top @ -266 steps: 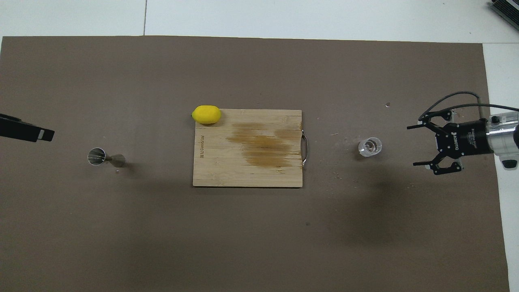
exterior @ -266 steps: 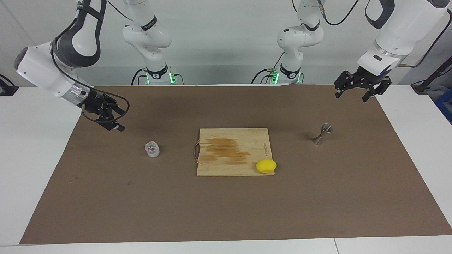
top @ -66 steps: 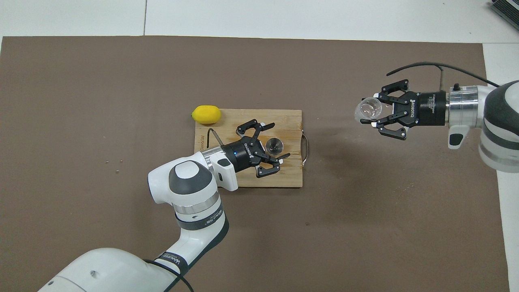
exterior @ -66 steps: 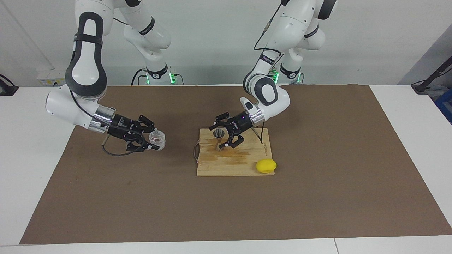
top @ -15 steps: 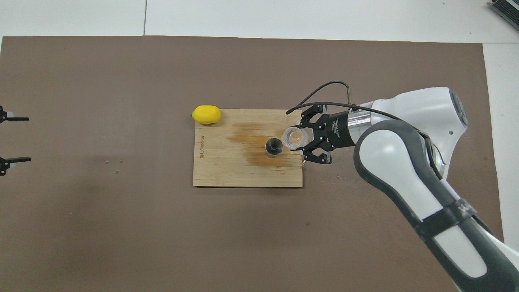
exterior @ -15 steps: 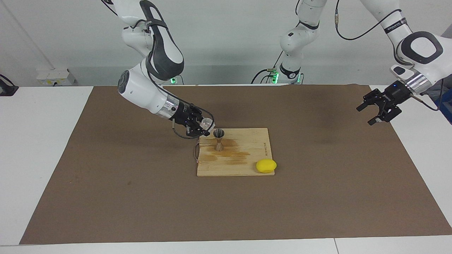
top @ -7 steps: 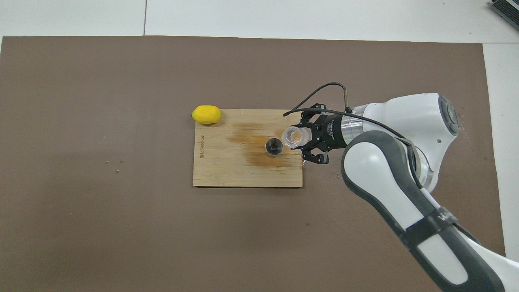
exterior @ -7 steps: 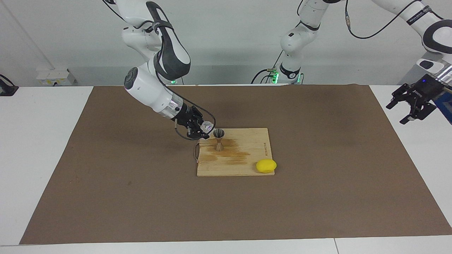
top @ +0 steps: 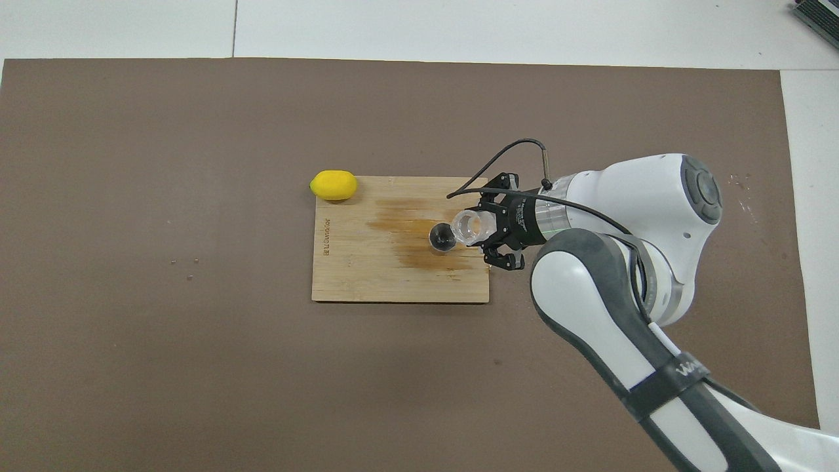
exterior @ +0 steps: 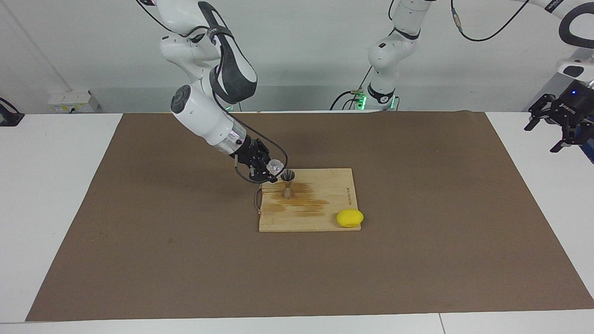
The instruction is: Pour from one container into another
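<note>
The clear faceted glass tumbler [exterior: 275, 165] is held in my right gripper [exterior: 270, 170], tilted with its mouth toward the jigger. The grey metal hourglass jigger [exterior: 287, 183] stands upright on the wooden cutting board [exterior: 320, 218]. In the overhead view the tumbler's [top: 469, 226] rim overlaps the edge of the jigger's [top: 440, 238] open top. My right gripper [top: 484, 228] is over the board's handle edge. My left gripper [exterior: 563, 126] is open and empty, raised off the mat at the left arm's end of the table, and is still moving.
A yellow lemon [exterior: 350, 218] lies at the board's corner farther from the robots, toward the left arm's end; it also shows in the overhead view [top: 334, 185]. The board [top: 354, 269] has a dark wet stain around the jigger. A brown mat [exterior: 185, 260] covers the table.
My right gripper has tipped the tumbler further and brought its mouth closer over the jigger's top. My left gripper has drawn back and up toward its end of the table.
</note>
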Controlling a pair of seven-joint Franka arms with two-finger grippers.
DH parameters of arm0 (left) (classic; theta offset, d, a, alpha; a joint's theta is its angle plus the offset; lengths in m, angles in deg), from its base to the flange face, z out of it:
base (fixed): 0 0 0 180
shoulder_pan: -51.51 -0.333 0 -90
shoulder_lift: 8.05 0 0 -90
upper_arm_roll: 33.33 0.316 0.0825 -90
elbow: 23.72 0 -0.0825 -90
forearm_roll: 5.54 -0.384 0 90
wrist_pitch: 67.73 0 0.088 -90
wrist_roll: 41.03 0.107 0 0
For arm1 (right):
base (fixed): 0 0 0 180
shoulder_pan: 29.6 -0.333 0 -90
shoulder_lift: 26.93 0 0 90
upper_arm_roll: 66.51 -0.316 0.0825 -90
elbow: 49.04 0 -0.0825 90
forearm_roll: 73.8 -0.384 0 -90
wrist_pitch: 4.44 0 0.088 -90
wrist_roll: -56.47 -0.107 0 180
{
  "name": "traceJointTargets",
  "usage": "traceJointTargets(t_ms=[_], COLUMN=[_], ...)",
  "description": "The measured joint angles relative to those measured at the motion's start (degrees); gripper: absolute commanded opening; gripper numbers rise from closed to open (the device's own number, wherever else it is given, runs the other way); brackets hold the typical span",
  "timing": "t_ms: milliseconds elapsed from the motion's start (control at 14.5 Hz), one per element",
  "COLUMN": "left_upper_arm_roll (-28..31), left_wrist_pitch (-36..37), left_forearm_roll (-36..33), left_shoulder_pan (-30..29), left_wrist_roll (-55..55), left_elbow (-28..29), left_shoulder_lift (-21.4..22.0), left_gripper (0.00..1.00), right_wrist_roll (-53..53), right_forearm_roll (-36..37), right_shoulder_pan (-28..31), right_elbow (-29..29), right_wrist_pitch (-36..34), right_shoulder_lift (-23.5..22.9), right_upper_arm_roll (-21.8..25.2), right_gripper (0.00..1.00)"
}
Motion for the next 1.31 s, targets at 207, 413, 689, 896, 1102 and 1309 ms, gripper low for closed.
traceJointTargets(t_ms=[207, 413, 689, 896, 1102, 1309], left_upper_arm_roll=[0.0, -0.1, -0.2, -0.2, -0.2, -0.4], left_wrist_pitch=[0.0, 0.0, 1.4, 2.0, 2.9, 3.1], left_forearm_roll=[-0.1, -2.5, -3.5, -3.6, -3.6, -3.7], left_shoulder_pan=[1.1, 2.9, 5.7, 6.4, 7.9, 13.2], left_wrist_roll=[-13.1, -27.4, -43.2, -48.0, -63.0, -81.7], left_elbow=[0.3, 0.4, 0.4, 0.4, 0.8, 1.1], left_shoulder_lift=[-0.1, -0.1, 0.0, 0.9, 1.7, 1.8], left_gripper=[1.00, 1.00, 1.00, 1.00, 1.00, 1.00], right_wrist_roll=[-3.0, -6.8, -8.0, -11.7, -13.3, -16.1], right_forearm_roll=[4.1, 7.0, 7.1, 11.1, 12.5, 15.7], right_shoulder_pan=[-0.2, -1.2, -1.5, -2.1, -2.7, -3.4], right_elbow=[0.0, 0.0, 0.1, 0.5, 1.2, 1.7], right_wrist_pitch=[0.0, 0.1, 0.1, 0.1, 0.1, 0.1], right_shoulder_lift=[0.0, 0.2, 0.5, 0.5, 0.5, 0.5], right_upper_arm_roll=[0.0, 0.0, 0.0, 0.0, 0.0, 0.0], right_gripper=[0.00, 0.00, 0.00, 0.00, 0.00, 0.00])
